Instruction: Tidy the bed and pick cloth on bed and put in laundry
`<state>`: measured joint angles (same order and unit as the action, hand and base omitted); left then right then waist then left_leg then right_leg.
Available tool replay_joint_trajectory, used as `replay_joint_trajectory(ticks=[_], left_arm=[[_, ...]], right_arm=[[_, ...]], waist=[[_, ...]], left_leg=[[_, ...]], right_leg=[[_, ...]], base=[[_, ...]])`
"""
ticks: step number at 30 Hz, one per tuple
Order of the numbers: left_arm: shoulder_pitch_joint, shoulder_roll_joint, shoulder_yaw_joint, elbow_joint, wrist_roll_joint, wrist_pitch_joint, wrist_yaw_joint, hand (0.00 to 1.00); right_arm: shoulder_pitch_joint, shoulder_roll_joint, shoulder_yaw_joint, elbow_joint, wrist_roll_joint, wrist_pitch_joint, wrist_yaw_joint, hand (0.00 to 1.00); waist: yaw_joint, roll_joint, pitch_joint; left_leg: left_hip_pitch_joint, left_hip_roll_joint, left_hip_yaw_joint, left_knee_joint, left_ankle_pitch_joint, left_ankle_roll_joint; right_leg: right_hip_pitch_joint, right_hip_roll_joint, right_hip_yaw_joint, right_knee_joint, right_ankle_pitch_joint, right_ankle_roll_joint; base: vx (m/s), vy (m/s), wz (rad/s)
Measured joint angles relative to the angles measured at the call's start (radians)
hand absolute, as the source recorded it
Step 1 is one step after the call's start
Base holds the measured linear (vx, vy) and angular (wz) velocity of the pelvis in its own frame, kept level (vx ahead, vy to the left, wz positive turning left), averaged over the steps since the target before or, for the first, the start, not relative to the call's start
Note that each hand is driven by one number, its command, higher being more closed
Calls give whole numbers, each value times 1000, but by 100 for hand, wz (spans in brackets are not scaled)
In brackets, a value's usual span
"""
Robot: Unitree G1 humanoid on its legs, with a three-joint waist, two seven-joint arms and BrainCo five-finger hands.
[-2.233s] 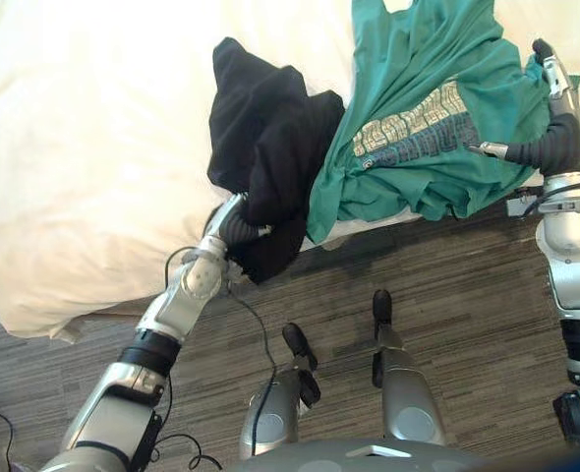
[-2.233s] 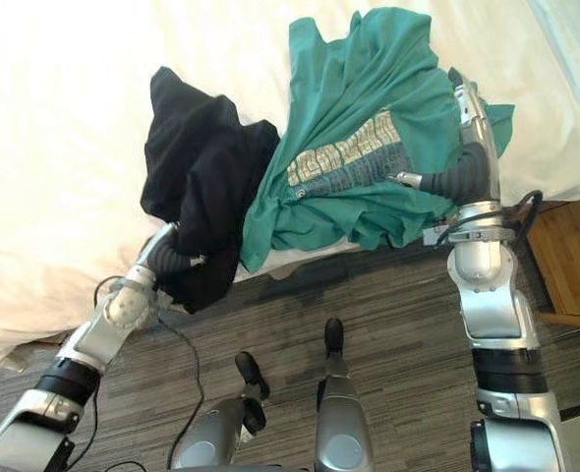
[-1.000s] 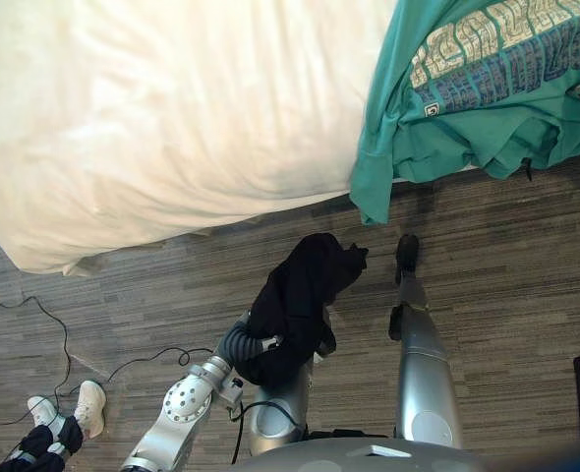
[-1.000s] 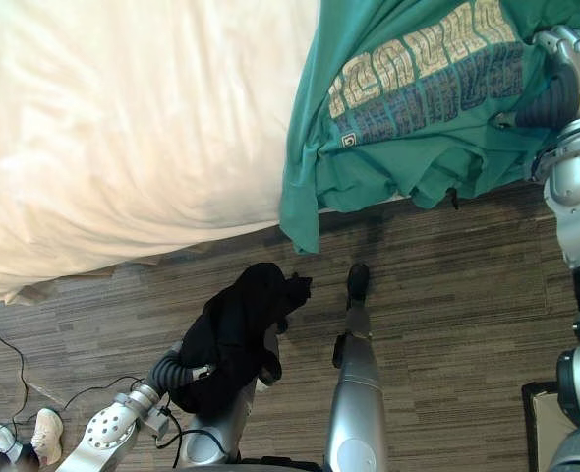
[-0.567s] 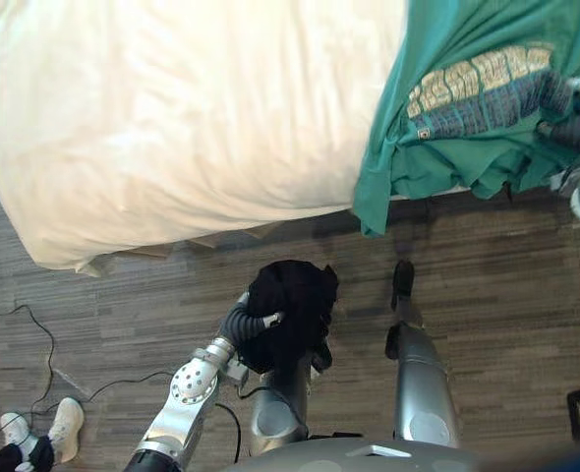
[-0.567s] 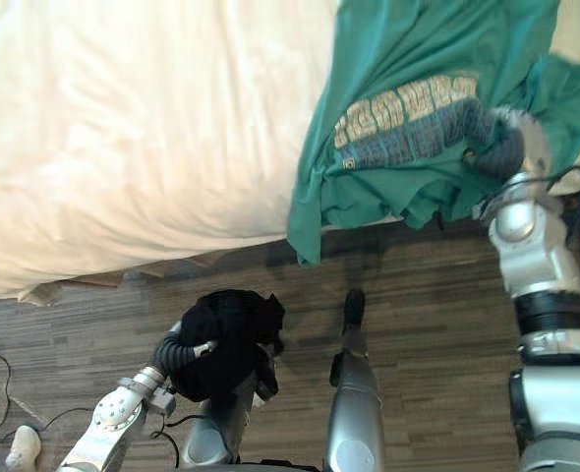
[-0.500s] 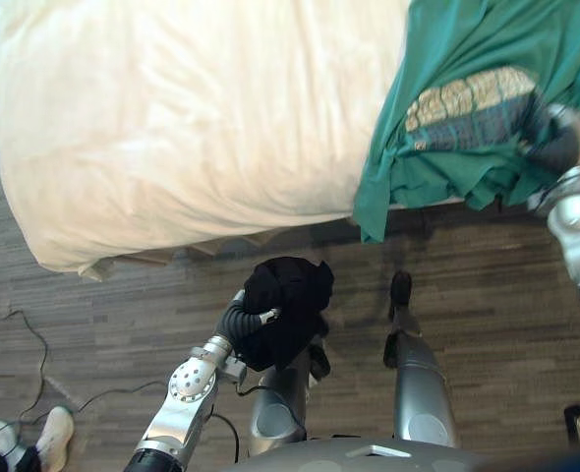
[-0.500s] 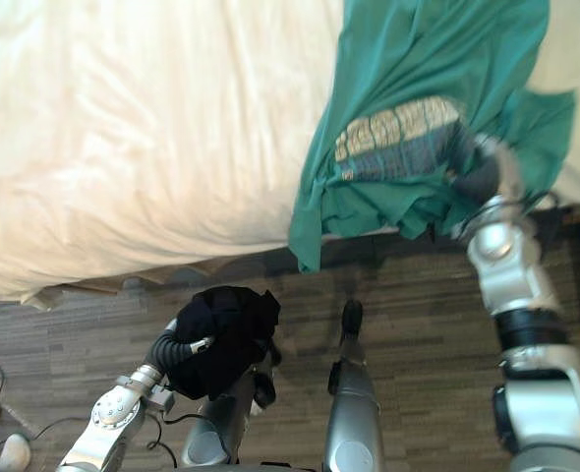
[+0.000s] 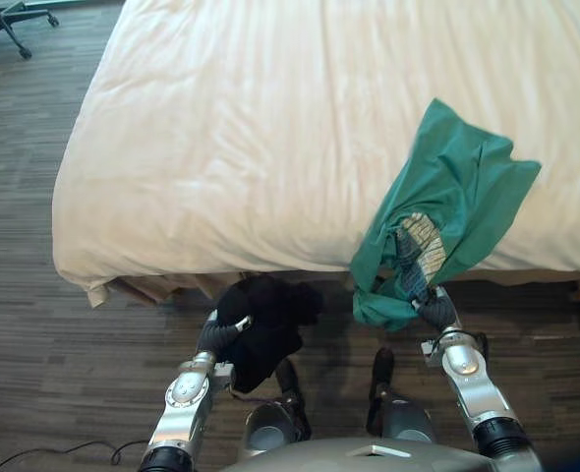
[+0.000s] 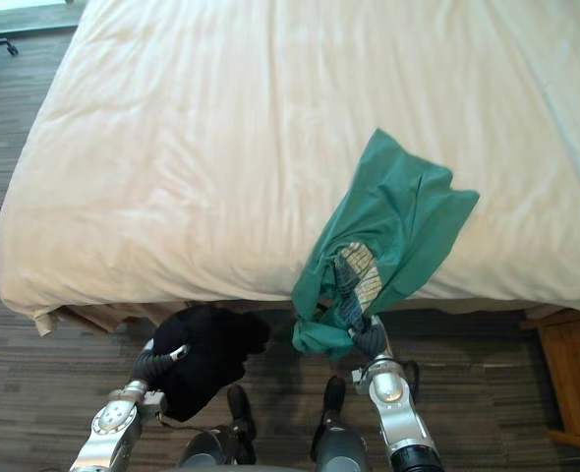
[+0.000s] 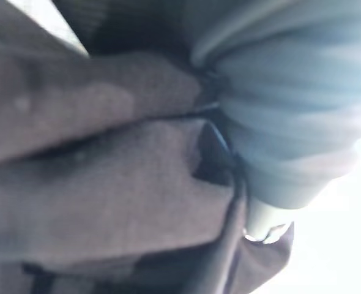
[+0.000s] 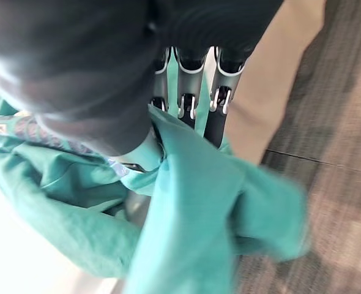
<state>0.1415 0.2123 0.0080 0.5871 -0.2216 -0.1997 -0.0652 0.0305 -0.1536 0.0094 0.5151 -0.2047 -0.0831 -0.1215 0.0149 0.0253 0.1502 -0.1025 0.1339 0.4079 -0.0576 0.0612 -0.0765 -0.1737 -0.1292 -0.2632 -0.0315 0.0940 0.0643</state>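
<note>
Black cloth [image 9: 267,317] at lower centre is held in the left hand [image 9: 215,336]. Right hand [image 9: 436,313] clutches the green shirt [image 9: 457,197], which trails onto the white bed [image 9: 270,128] at right. Grey plank floor [image 9: 34,324]; chair base [image 9: 0,20] cut off upper left.

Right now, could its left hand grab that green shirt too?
Probably not: the left hand is full, holding the black cloth, and the green shirt already hangs from the right hand.
</note>
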Motion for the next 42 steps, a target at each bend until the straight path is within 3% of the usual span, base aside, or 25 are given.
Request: replay_joint_trajectory(ticks=[9,15,17,18,19,20,22,24,25,29,32,34,35,36,37,38,40,41,42], left_arm=[[18,-44,106,107,-27,30,32,100],[37,-42,155,146,-44,39,52,100],[40,-43,155,152,-44,40,63,100],[37,-42,155,152,-50,40,72,100],[36,-42,155,152,-55,40,73,100],[24,-46,154,151,-76,39,78,100],[20,-43,153,150,-85,36,91,100],[3,-52,150,148,-85,37,114,100],[2,-62,148,144,-85,37,116,100],[99,-163,52,-76,-93,32,114,100],[96,-195,31,-52,-81,31,120,100],[97,-198,31,-43,-81,36,138,100],[86,-199,32,-50,-81,36,158,100],[85,-198,33,-57,-81,36,160,100],[84,-199,31,-65,-82,36,161,100],[83,-210,30,-80,-82,36,165,100],[68,-216,20,-108,-85,35,178,100],[87,-217,3,-114,-87,35,180,100],[115,-216,-11,-127,-86,35,180,100]], right_arm=[[91,53,-93,72,175,3,24,100],[124,132,-122,70,340,-7,32,100],[126,139,-120,69,359,-14,33,100],[145,145,-119,66,369,-14,38,100],[152,146,-118,63,373,-14,39,100],[192,154,-117,57,384,-16,43,100],[217,159,-111,55,387,-16,46,100],[216,162,-111,55,387,-16,49,100],[208,163,-107,56,387,-16,50,100],[205,157,-85,49,391,-21,59,100],[198,152,-47,34,417,-28,73,100],[199,153,-32,10,419,-34,72,100],[216,155,-32,-10,419,-35,70,100],[223,162,-32,-17,419,-35,69,100],[243,173,-39,-37,419,-36,63,100],[239,168,-39,-27,419,-36,55,100],[224,161,-38,-17,419,-35,43,100],[207,149,-32,-20,419,-33,38,100],[205,140,-26,-21,419,-33,37,100]], waist=[[-12,-14,-38],[-9,-50,-60],[-20,-46,-58],[-27,-45,-58],[-28,-43,-57],[-35,-50,-59],[-43,-71,-66],[-49,-96,-70],[-45,-97,-65],[-3,-55,-38],[36,-45,-28],[37,-32,-18],[34,-32,-9],[33,-36,-6],[29,-51,4],[26,-59,4],[23,-84,25],[34,-56,29],[29,-39,30]], left_leg=[[65,-36,-116,-39,8,11],[124,-55,-202,-40,-4,19],[123,-50,-254,-41,-16,17],[123,-46,-314,-44,-20,22],[122,-46,-327,-44,-20,22],[121,-34,-407,-43,-17,25],[97,-43,-474,-40,-4,22],[42,-84,-547,-40,38,8],[35,-86,-562,-40,46,4],[-4,-83,-665,-41,83,-19],[-27,-82,-713,-45,102,-33],[-48,-84,-753,-45,120,-32],[-74,-90,-769,-45,122,1],[-86,-90,-731,-45,115,34],[-109,-86,-582,-45,76,126],[-137,-79,-426,-40,7,191],[-175,-64,-211,14,-10,189],[-188,-54,-103,107,8,195],[-186,-52,-98,121,90,175]], right_leg=[[132,-14,-112,-33,-20,22],[148,-77,-165,188,-155,34],[137,-82,-125,276,-166,21],[118,-74,-22,358,-167,19],[112,-69,5,377,-168,18],[100,-24,179,429,-202,-7],[119,22,301,392,-242,-10],[155,11,323,320,-304,-18],[162,10,315,309,-314,-13],[228,19,199,220,-343,4],[261,31,139,168,-368,22],[271,41,86,171,-374,21],[272,37,17,177,-384,18],[274,32,-10,179,-387,19],[288,13,-75,182,-388,20],[288,1,-126,179,-382,20],[286,-43,-180,187,-377,17],[290,-49,-200,222,-378,18],[292,-49,-205,255,-384,11]], base=[[60,23,35],[81,27,47],[9,16,76],[-6,12,77],[52,-41,130],[77,-96,107],[78,-154,126],[46,-170,114],[-10,-171,78],[-56,-187,75],[-98,-119,60],[-84,-83,87],[-100,-56,120],[-103,-19,156],[-32,7,165],[1,37,184],[54,86,120],[128,131,96],[135,118,88]])
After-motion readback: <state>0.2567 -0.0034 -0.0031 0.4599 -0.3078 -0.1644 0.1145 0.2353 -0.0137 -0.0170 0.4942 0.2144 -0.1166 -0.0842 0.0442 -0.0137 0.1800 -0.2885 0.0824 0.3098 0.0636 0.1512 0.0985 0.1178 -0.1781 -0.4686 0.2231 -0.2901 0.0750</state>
